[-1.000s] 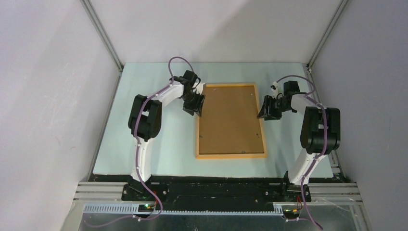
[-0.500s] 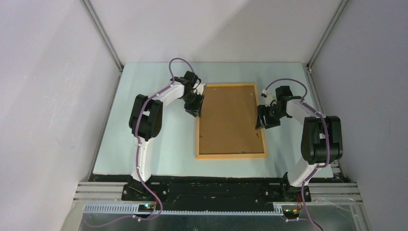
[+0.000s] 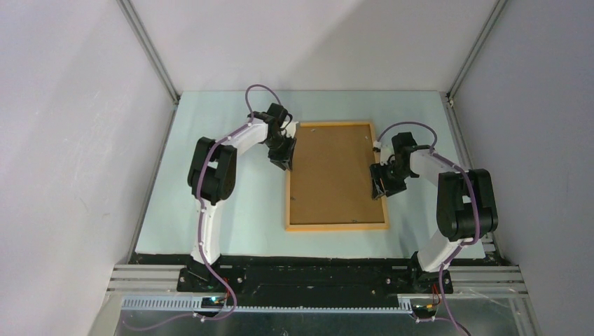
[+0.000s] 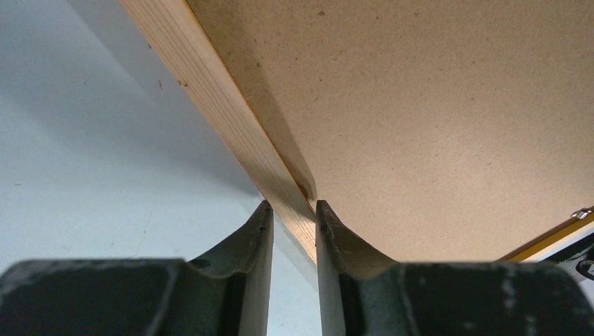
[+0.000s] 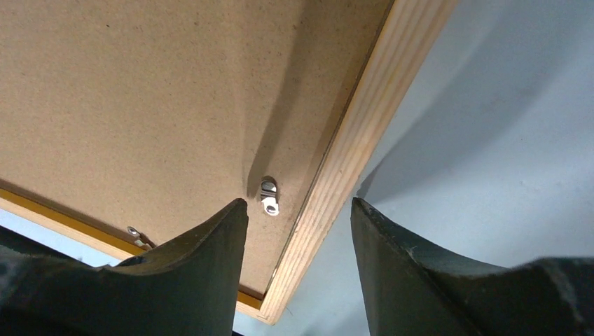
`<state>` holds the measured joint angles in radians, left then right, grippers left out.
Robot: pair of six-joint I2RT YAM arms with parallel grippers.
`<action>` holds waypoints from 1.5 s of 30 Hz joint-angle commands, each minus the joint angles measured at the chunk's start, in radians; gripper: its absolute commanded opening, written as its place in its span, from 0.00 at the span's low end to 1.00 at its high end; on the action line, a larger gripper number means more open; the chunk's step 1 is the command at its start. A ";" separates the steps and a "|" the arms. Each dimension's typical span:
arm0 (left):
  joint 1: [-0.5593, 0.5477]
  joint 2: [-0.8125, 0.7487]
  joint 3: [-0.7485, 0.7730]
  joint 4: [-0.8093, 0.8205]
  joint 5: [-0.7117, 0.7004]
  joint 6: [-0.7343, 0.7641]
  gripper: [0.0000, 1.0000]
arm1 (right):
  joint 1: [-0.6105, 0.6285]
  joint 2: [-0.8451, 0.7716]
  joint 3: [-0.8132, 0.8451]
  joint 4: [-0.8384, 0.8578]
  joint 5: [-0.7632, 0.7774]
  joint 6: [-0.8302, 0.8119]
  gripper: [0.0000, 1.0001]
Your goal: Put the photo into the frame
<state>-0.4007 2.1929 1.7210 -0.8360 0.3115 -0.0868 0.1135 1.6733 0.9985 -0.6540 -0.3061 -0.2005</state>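
1. The frame (image 3: 336,226) is laid flat in the middle of the bench (image 3: 210,210), back side up, its long rails running from near to far.
2. Its opening is filled by a brown backing board (image 3: 335,175), which is bordered on all four sides by the pale wood rails.
3. A small metal tab (image 5: 268,196) is seen on the board just inside the right rail; its shadow is cast across the board.
4. The left pincer (image 4: 293,210) is clamped on the frame. The left rail is gripped between both fingertips, one on the outer edge and one on the inner edge over the board. In the overhead view this grip is placed toward the far end of that rail.
5. The right pincer (image 5: 298,203) is held wide apart above the right rail, toward the near end of it. One fingertip is set over the board, the other at the rail's outer edge, and the tab is framed between them. Whether either fingertip touches the frame cannot be told.
6. Bare bench is left all round the frame. A broad strip is seen to the left and a narrower one to the right, where the right arm's elbow is raised near the bench edge. Open strips are also left beyond the far rail and before the near rail.
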 commanded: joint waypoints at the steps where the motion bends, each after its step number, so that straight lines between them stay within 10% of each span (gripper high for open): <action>1: 0.005 0.014 0.019 0.005 0.005 0.007 0.25 | 0.004 -0.034 -0.010 -0.003 0.019 -0.013 0.59; 45: 0.005 -0.002 0.006 0.005 0.001 0.015 0.14 | 0.008 0.018 0.028 0.047 0.027 0.036 0.35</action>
<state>-0.4004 2.1929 1.7210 -0.8368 0.3141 -0.0978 0.1146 1.6814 1.0000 -0.6315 -0.2676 -0.1574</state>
